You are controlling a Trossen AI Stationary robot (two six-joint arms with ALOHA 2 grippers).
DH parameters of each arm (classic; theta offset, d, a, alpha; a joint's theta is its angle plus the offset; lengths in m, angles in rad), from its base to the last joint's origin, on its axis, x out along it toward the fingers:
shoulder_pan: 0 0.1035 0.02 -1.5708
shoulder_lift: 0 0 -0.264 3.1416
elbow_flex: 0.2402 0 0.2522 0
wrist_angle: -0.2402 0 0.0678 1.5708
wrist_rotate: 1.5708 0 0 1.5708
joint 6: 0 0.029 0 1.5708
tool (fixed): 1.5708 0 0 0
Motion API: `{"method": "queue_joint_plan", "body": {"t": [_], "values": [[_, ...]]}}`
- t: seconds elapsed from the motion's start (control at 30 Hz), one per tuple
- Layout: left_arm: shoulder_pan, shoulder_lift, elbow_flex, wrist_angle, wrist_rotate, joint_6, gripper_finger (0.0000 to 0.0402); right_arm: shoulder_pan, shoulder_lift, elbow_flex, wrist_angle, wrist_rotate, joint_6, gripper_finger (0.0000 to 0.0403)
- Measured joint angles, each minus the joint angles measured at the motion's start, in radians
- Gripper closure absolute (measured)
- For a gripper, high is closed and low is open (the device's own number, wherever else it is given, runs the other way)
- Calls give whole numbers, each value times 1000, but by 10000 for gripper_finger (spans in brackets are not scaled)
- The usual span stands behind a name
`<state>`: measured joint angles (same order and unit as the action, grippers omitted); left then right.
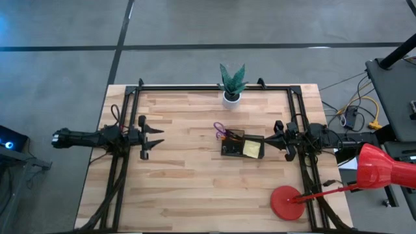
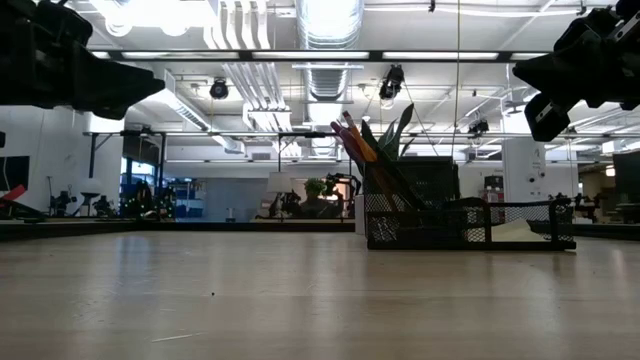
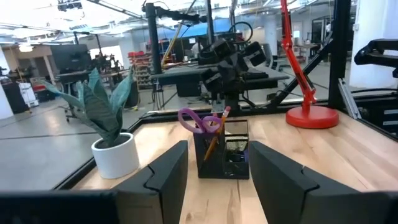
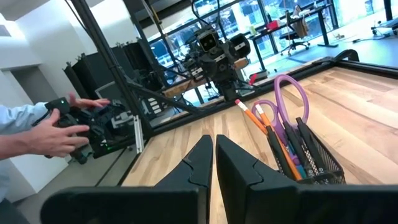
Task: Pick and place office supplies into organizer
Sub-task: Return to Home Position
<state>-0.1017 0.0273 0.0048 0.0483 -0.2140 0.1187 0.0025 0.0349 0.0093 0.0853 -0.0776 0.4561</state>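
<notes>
Pale wood planking is making up the table [image 1: 195, 195], and no loose supply is showing on the bare boards. The two dark arms are hanging level above it, one at each end, facing each other.

I am judging the sorting finished and the step in hand to be the homing of both arms. The next move is calling for no grasp. Each arm needs only to back toward its own end and fold down, the right one drawing straight away so that it is not nudging the box in front of it.

The left claw [image 1: 159, 137] is holding its fingers [image 3: 165, 177] wide apart with nothing between them. The right claw [image 1: 269, 138] is showing its fingers [image 4: 193, 168] together, or all but, and gripping nothing.

The black mesh organizer [image 1: 226, 151] is sitting just ahead of the right claw's tips, near but not touching. It is well apart from the left claw, straight ahead of that claw's open gap.

The purple scissors [image 1: 220, 130] are standing handles-up in the compartment farther from the right claw. The yellow sticky pad [image 1: 252, 149] is lying in the compartment nearer it. An orange pen [image 4: 252, 115] is leaning beside the scissors. The blue eraser is not showing.
</notes>
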Motion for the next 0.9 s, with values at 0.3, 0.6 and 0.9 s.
{"method": "queue_joint_plan", "body": {"t": [0.3, 0.6, 0.9], "values": [[6, 0, 0, 0, 0, -3, 246, 0, 0, 0, 0, 0, 0, 390], [6, 14, 0, -1, 0, -3, 246, 0, 0, 0, 0, 0, 0, 390], [6, 37, 0, -1, 1, -3, 246, 0, 0, 0, 0, 0, 0, 390]]}}
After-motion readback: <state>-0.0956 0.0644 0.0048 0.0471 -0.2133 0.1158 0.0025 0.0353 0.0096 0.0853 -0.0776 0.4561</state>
